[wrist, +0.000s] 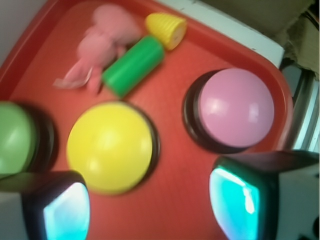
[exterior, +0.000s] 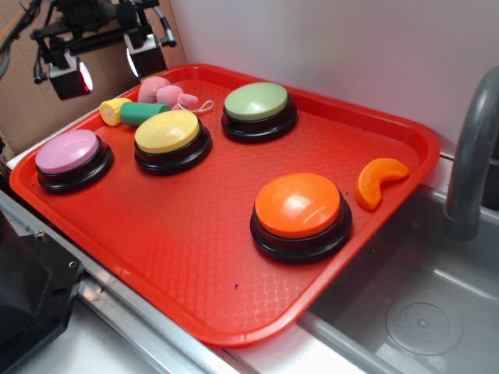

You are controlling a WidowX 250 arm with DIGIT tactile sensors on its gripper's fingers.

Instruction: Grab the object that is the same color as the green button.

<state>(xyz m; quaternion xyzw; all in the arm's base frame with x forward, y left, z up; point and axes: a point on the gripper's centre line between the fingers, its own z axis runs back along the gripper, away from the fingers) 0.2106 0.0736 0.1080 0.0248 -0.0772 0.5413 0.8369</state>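
Claw (wrist: 150, 205) released, jaws spread wide and holding nothing, hanging above the red tray (exterior: 195, 257). Green cylinder (wrist: 133, 66) lies ahead of the claw, beyond the yellow button (wrist: 109, 146), touching the pink plush toy (wrist: 102, 42) and the yellow corn piece (wrist: 166, 29). Green button (exterior: 256, 102) sits off to one side of the claw.

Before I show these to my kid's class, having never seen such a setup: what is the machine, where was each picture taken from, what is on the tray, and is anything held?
It is a small robot arm. The exterior view looks on from the side; its gripper hangs open and empty over the red tray's far corner. The wrist view comes from a camera on the arm looking down, with the two fingers at the bottom edge. On the tray stand four dome buttons: the green button, yellow, pink and orange. Small toys lie there too: a green cylinder, a yellow corn piece, a pink plush and an orange slice.
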